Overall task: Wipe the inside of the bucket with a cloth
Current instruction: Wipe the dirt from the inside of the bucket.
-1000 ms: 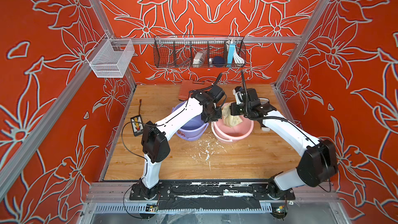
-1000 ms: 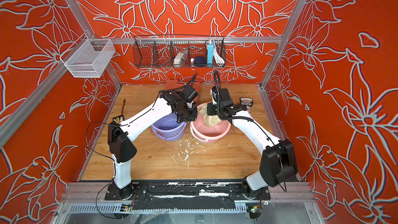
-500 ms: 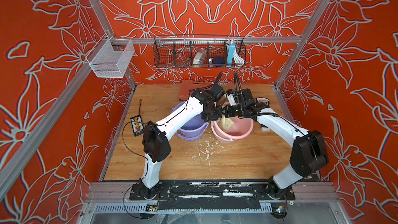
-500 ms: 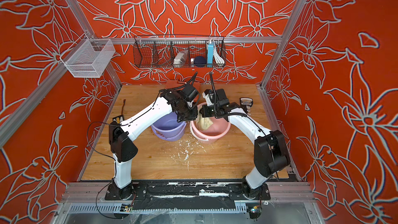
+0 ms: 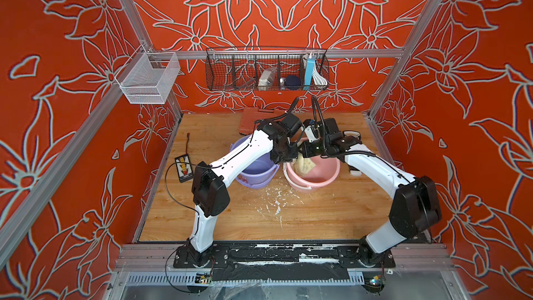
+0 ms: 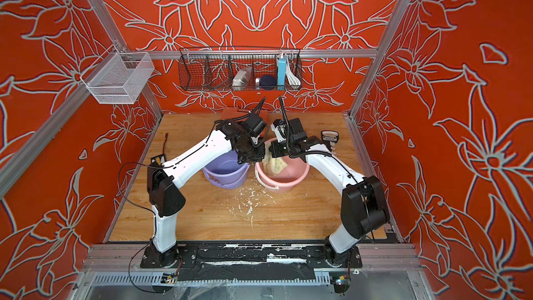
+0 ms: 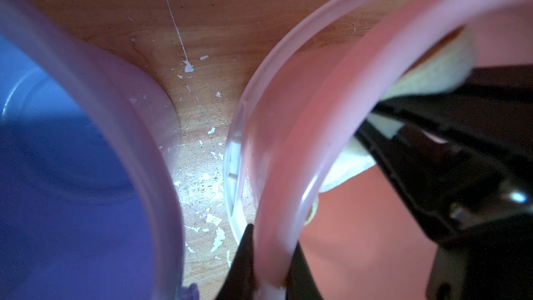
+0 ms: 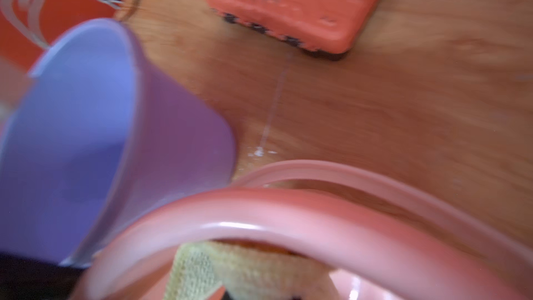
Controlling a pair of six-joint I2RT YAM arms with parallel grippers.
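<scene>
The left gripper [image 7: 272,258] clamps the rim of the pink bucket [image 5: 323,181] at 9 o'clock in both top views, one finger inside and one outside. The right gripper [image 5: 302,154] is closed on the cloth [image 6: 275,164], which hangs inside this bucket near its 10 o'clock wall. The purple bucket [image 5: 256,168] stands just beside it, at 9 o'clock.
</scene>
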